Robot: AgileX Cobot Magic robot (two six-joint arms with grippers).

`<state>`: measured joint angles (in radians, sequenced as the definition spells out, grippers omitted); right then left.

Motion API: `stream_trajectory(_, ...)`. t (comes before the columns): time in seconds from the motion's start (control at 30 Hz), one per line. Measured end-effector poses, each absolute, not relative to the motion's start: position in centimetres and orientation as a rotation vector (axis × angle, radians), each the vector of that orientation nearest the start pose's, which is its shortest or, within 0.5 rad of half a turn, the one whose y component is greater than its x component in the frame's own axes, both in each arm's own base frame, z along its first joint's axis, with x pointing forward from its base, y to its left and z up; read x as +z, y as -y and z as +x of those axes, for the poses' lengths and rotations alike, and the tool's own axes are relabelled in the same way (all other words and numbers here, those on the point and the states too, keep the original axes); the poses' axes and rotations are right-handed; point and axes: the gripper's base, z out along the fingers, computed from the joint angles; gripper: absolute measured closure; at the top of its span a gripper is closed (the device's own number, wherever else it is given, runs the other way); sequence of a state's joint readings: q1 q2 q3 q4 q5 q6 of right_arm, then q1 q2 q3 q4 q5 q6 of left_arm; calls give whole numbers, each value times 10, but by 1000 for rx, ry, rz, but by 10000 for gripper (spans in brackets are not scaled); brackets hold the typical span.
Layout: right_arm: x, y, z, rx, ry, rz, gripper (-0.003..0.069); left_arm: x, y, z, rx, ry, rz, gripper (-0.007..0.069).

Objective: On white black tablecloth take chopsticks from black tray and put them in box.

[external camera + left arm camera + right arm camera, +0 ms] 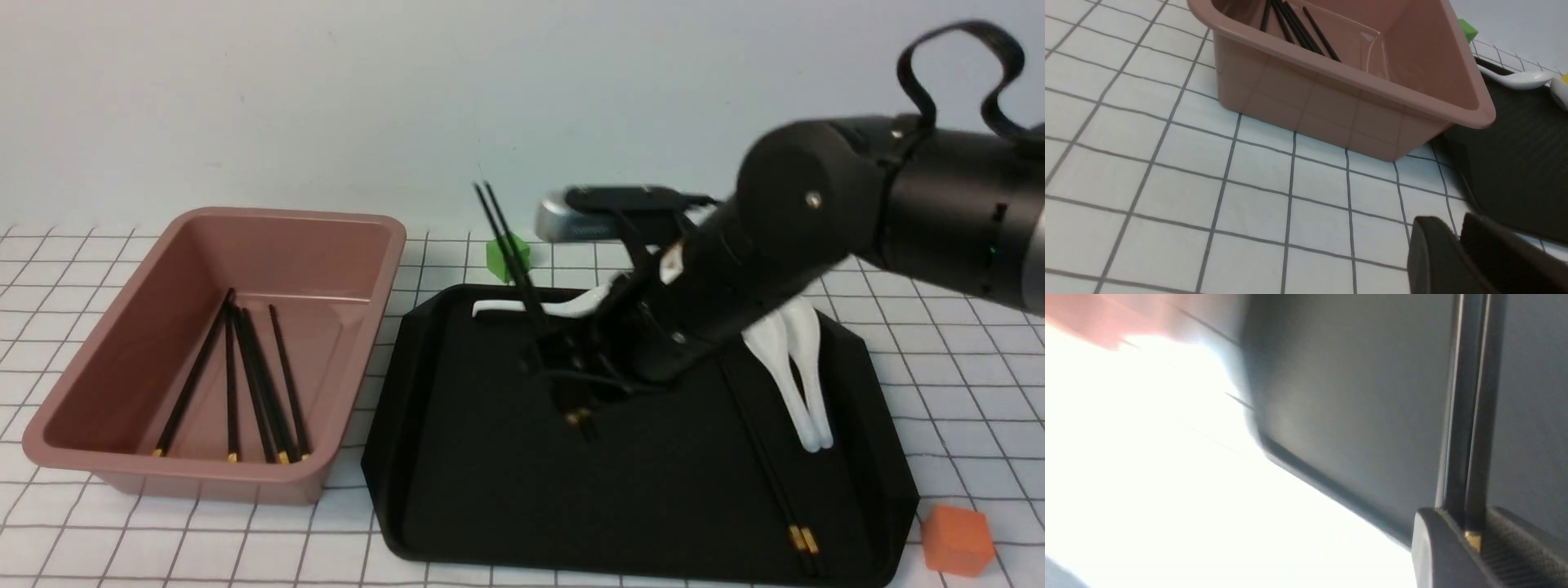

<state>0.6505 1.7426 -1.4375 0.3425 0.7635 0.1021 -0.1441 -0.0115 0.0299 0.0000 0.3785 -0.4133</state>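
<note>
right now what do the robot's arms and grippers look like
The right arm is matte black with rounded joints, small silver screws, a pale grey section at the picture's edge and a black cable looping above. Its gripper has slim dark grey fingers, one ridged inside. The left gripper shows only dark grey fingertips; its arm is out of view.

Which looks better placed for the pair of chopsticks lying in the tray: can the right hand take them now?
Probably not yet: the right hand already grips two chopsticks. Otherwise the way to the pair in the tray looks open.
</note>
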Motion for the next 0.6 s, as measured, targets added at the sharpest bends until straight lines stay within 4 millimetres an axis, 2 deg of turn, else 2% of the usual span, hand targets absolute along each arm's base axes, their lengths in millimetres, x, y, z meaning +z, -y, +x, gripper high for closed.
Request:
stream_trajectory(0.03,292,-258,297,694,-2553,-501,521,170,8,52,-381,-1881,-255,508)
stream_trajectory(0.1,293,-306,308,811,-2446,-531,521,170,8,52,-381,-1881,-255,498)
stream_trajectory(0.13,292,-309,309,818,-2446,-533,521,170,8,52,-381,-1881,-255,498)
stream_trajectory(0.2,275,-350,320,887,-2404,-539,521,170,8,52,-381,-1881,-255,494)
stream_trajectory(0.27,258,-372,328,906,-2392,-543,508,170,8,52,-381,-1881,-255,491)
stream_trajectory(0.3,259,-379,331,924,-2371,-541,498,170,8,52,-381,-1881,-255,490)
stream_trajectory(0.37,242,-393,338,926,-2381,-552,469,170,8,52,-381,-1881,-255,489)
stream_trajectory(0.47,228,-402,343,922,-2411,-573,413,170,8,52,-381,-1881,-255,483)
stream_trajectory(0.53,229,-402,341,918,-2433,-599,411,170,8,52,-381,-1881,-255,482)
stream_trajectory(0.6,239,-400,338,906,-2446,-642,454,170,7,52,-380,-1881,-256,480)
